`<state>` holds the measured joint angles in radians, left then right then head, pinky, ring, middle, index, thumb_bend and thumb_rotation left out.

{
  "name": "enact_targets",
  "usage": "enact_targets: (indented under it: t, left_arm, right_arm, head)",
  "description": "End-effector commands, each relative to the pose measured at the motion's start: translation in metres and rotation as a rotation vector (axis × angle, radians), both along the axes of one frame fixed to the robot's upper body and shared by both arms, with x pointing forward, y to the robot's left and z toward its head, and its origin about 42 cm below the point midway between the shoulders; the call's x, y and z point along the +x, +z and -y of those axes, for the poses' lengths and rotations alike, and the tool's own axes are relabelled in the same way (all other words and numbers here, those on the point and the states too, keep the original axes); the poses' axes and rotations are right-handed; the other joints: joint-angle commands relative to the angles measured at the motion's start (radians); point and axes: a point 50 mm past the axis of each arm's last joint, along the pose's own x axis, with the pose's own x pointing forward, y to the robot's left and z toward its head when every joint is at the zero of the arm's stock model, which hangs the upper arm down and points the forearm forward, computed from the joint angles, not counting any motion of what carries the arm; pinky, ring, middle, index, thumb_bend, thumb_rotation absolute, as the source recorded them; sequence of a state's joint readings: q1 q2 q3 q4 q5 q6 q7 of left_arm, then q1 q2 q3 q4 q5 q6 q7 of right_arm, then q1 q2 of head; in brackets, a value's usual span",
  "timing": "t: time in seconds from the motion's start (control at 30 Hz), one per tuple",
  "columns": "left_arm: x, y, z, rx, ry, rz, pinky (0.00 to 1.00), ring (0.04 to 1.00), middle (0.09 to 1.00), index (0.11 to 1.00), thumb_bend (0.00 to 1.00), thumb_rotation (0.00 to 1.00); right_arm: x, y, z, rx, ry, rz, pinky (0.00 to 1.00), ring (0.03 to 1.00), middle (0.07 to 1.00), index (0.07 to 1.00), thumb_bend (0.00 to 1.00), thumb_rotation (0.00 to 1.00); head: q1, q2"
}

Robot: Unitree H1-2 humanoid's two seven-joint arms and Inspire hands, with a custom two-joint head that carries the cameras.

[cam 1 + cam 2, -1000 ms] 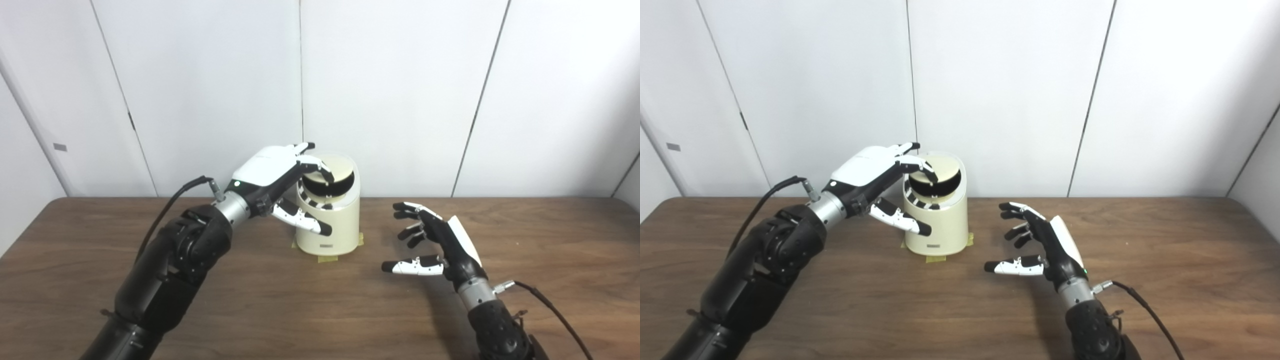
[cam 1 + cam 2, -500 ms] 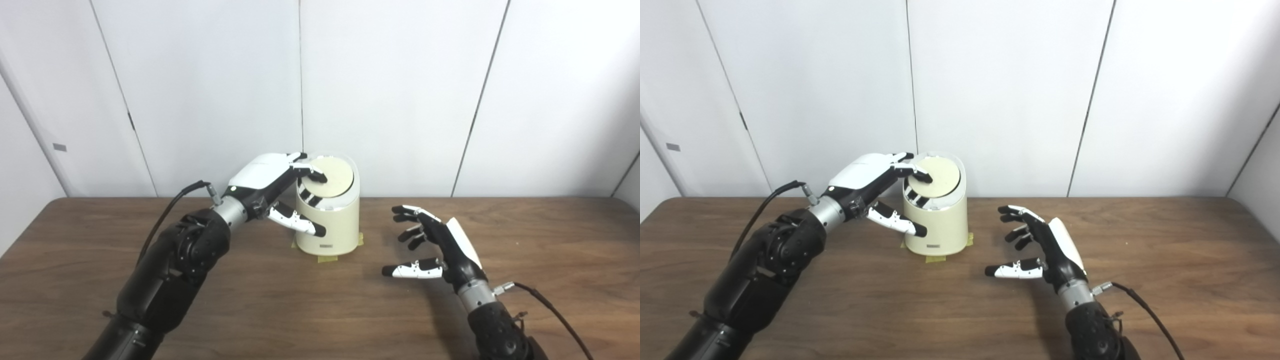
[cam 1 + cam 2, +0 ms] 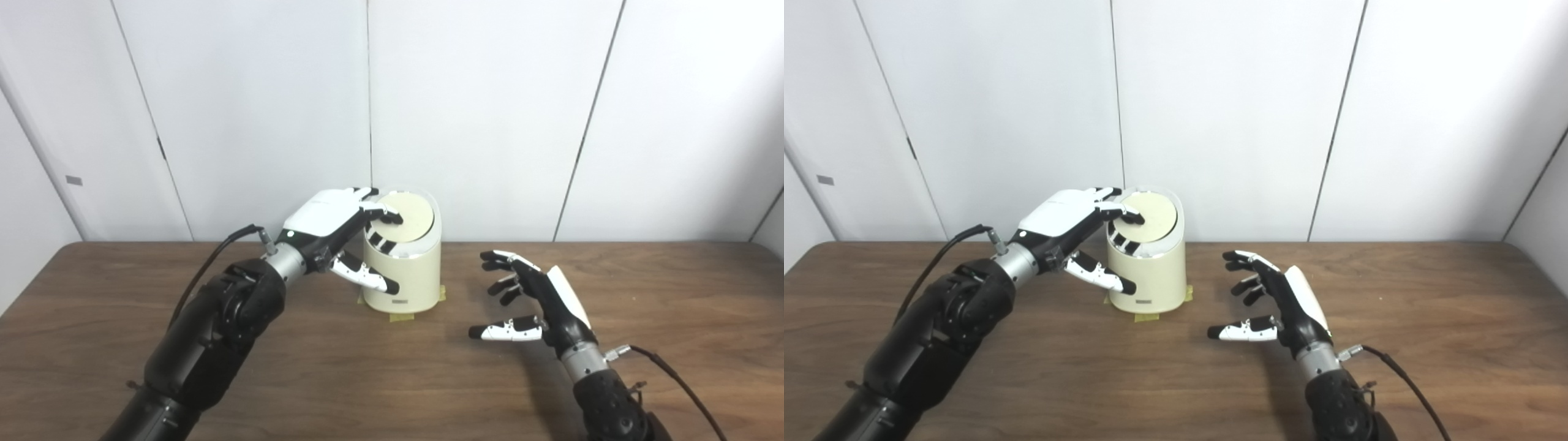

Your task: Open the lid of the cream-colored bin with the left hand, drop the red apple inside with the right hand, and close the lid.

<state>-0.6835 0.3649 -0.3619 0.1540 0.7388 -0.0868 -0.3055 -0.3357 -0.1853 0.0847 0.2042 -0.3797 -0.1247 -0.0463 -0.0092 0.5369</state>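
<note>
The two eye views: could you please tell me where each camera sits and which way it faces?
Left eye view: on the head, looking forward and down at the table; both arms enter from below, bin about at the centre.
Right eye view: beside it, same aim; bin sits further left.
Shared: left hand with fingers on the lid, right hand open over the table, white wall.

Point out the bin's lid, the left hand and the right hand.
lid [image 3: 409,215], left eye view, on its bare cream disc.
left hand [image 3: 324,215], left eye view, on the white back of the hand.
right hand [image 3: 1295,297], right eye view, on the white back.
</note>
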Motion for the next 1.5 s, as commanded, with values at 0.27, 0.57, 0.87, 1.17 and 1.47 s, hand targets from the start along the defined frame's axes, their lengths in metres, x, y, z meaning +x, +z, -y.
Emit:
enact_targets:
  t: [0.27,0.57,0.87,1.17,1.47]
  left_arm:
    - [-0.017,0.005,0.020,0.255,-0.057,0.185,1.00,0.989,0.824,0.834,0.91,0.40]
    - [-0.020,-0.005,0.024,0.294,-0.065,0.185,1.00,0.966,0.788,0.805,0.91,0.37]
    - [-0.020,-0.010,0.023,0.315,-0.039,0.148,1.00,0.937,0.740,0.755,0.92,0.38]
    - [-0.020,-0.008,0.019,0.286,-0.018,0.143,1.00,0.933,0.740,0.755,0.92,0.38]
    - [-0.027,0.023,-0.006,-0.095,0.053,0.225,1.00,0.979,0.857,0.879,0.86,0.44]
  right_arm:
    - [0.008,0.026,-0.003,0.019,-0.003,0.088,0.48,0.594,0.761,0.777,0.84,0.13]
    - [0.007,0.025,0.000,0.023,-0.004,0.092,0.48,0.598,0.764,0.775,0.84,0.13]
    - [0.007,0.023,0.003,0.038,-0.004,0.087,0.48,0.585,0.761,0.772,0.84,0.13]
    - [0.006,0.023,0.003,0.034,-0.004,0.088,0.48,0.589,0.762,0.773,0.83,0.14]
    - [0.005,0.022,0.004,0.030,-0.011,0.095,0.47,0.586,0.760,0.770,0.82,0.13]
  head:
    - [-0.002,0.006]
    - [-0.003,0.010]
    - [-0.001,0.018]
    - [-0.001,0.019]
    - [0.002,0.019]
